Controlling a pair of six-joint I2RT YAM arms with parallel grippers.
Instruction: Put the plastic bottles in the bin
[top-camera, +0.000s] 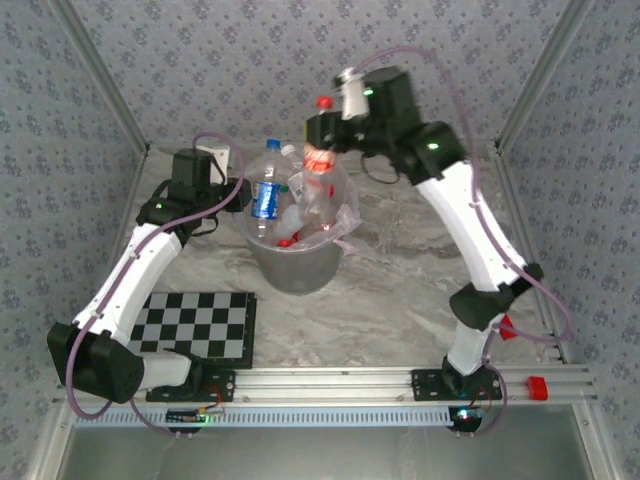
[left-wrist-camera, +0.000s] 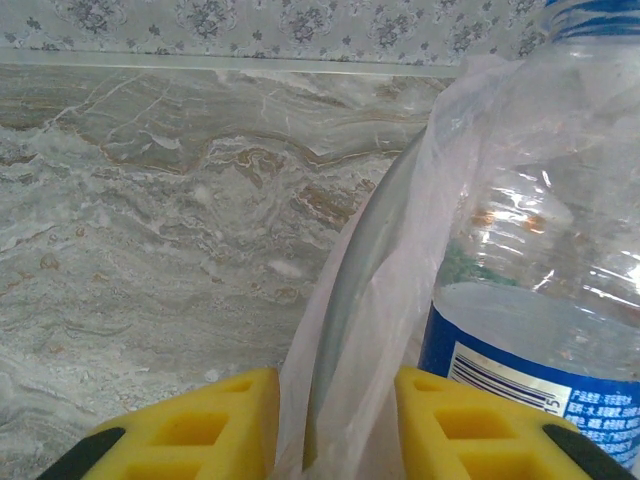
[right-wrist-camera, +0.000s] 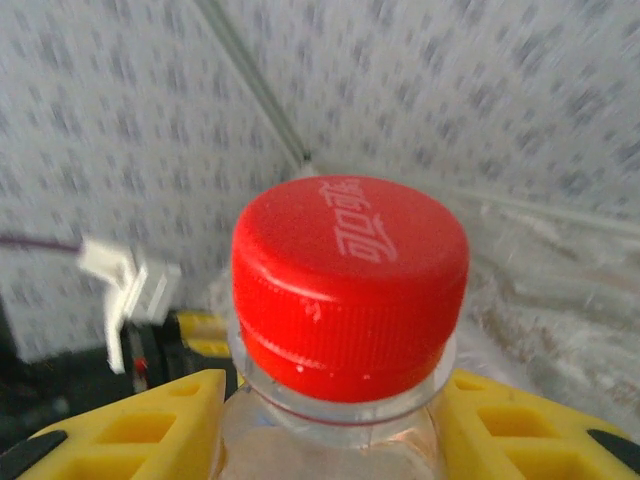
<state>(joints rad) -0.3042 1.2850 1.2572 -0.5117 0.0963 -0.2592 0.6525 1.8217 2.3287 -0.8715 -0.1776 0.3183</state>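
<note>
The grey bin (top-camera: 296, 268) stands mid-table, lined with a translucent bag (left-wrist-camera: 452, 190) and piled with plastic bottles. A tall blue-labelled bottle (top-camera: 265, 196) stands at its left side and rises above the rim. My left gripper (top-camera: 236, 196) is at the bin's left edge, part open around the rim and bag (left-wrist-camera: 372, 262), with the blue-labelled bottle (left-wrist-camera: 545, 310) just inside. My right gripper (top-camera: 321, 135) hangs over the bin's far side, shut on the neck of a clear bottle with a red cap (right-wrist-camera: 350, 270). That bottle (top-camera: 320, 160) stands upright, its lower part among the piled bottles.
A black-and-white checkerboard (top-camera: 195, 325) lies at the front left. A small red block (top-camera: 537, 388) sits on the front rail at the right, and another red piece (top-camera: 506, 325) lies near the right arm's elbow. Patterned walls close in the back and both sides.
</note>
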